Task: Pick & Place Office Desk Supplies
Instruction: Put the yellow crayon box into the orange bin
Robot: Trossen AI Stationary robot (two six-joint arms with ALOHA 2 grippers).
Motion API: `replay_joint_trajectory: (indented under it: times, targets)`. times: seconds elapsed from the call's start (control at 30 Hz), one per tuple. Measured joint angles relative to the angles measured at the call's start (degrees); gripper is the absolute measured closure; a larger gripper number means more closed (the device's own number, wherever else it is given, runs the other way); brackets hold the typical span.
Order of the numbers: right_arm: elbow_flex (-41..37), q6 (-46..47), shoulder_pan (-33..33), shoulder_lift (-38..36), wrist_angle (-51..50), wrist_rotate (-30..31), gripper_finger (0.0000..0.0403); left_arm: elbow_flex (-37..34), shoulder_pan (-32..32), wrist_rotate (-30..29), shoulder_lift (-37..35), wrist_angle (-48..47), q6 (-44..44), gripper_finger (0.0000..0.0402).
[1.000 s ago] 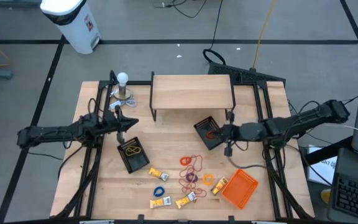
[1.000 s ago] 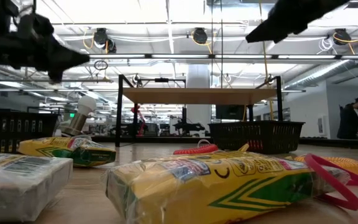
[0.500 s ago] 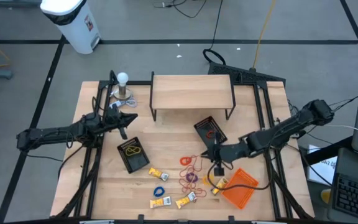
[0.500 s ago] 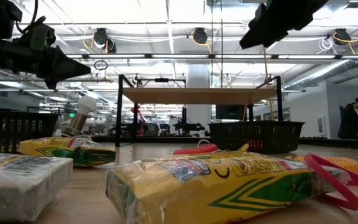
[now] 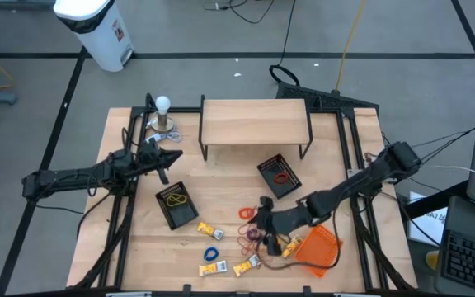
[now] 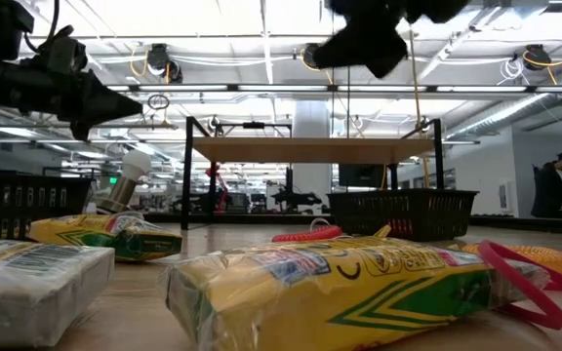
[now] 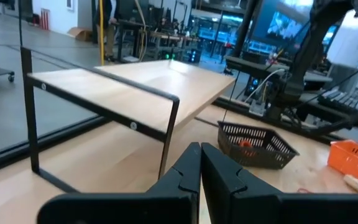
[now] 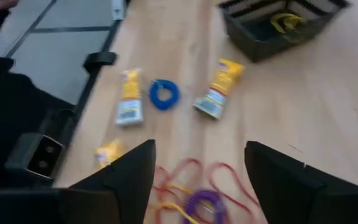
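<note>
Rubber bands lie in a loose pile at the table's near middle: red loops, a purple one and a blue one farther left. Yellow-and-white packets lie flat around them. My right gripper hangs open over the pile, touching nothing. My left gripper is shut and empty, above the table's left part, beyond the left mesh tray.
The left black mesh tray holds a yellow band; the right mesh tray holds a red band. An orange tray sits at the near right, close to my right arm. A wooden shelf stands at the far middle, a small lamp at the far left.
My right gripper has swung from beside the right mesh tray toward the near edge and the left, arriving over the rubber-band pile, and it has opened. My left gripper has drawn back a little from the left mesh tray and tipped up toward level.
</note>
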Motion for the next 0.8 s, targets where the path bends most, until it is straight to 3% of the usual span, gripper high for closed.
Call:
replay_joint_trajectory:
  times: [0.3,0.47,0.57,0.8]
  targets:
    - [11.5,4.2,5.0,5.6,-20.9,-0.4,0.0160,0.0,-0.1,0.0,0.0,2.2,-0.5,0.0392]
    - [15.7,12.1,7.6,7.5,-37.7,-8.1,0.0161,0.0,-0.1,0.3,0.0,0.2,-2.4,0.0392]
    - [15.8,13.8,8.8,8.2,-40.9,-12.0,0.0160,0.0,-0.1,0.6,0.0,0.1,-3.2,0.0392]
    - [15.8,12.3,8.9,10.0,-43.4,-13.4,0.0154,0.0,-0.2,1.6,0.0,0.1,-3.4,0.0392]
